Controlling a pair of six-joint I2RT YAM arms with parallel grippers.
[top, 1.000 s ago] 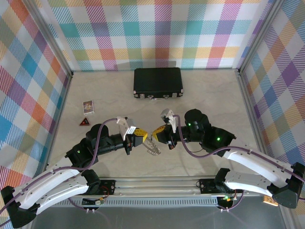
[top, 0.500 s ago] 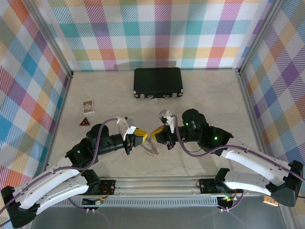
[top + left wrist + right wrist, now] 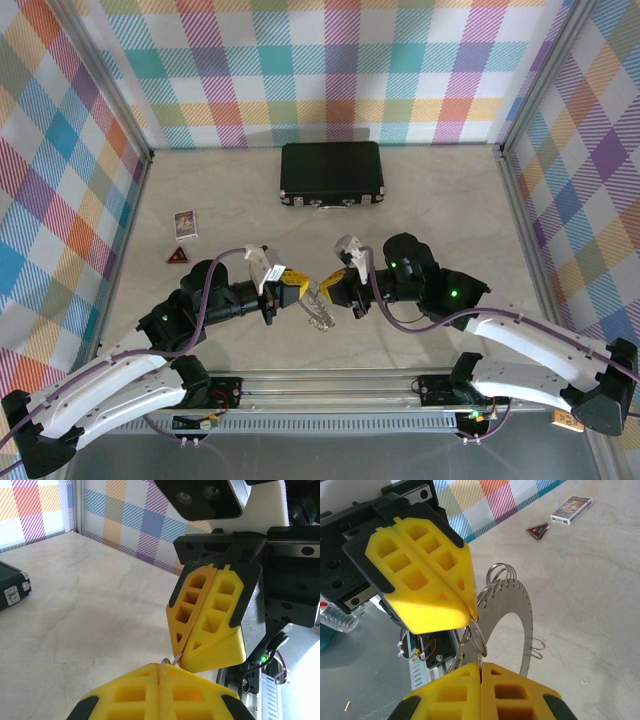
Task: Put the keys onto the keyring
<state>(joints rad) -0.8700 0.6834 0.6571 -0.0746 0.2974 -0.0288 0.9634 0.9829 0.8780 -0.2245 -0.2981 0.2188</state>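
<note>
The right pincer (image 3: 480, 669) is clamped tight on the keyring (image 3: 479, 641), a thin wire loop at the rim of the keys (image 3: 512, 610), which hang above the surface (image 3: 450, 220). The left pincer (image 3: 471, 614) meets it tip to tip, fingers pressed together at that rim; I cannot tell what it grips. Further off lie a red triangle (image 3: 178, 256), a small card box (image 3: 185, 223) and, farthest, a black case (image 3: 331, 173).

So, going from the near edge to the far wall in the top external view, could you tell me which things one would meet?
keys → small red triangle → card box → black case. The left claw and right claw overlap the keys in depth, so I left them out.
</note>
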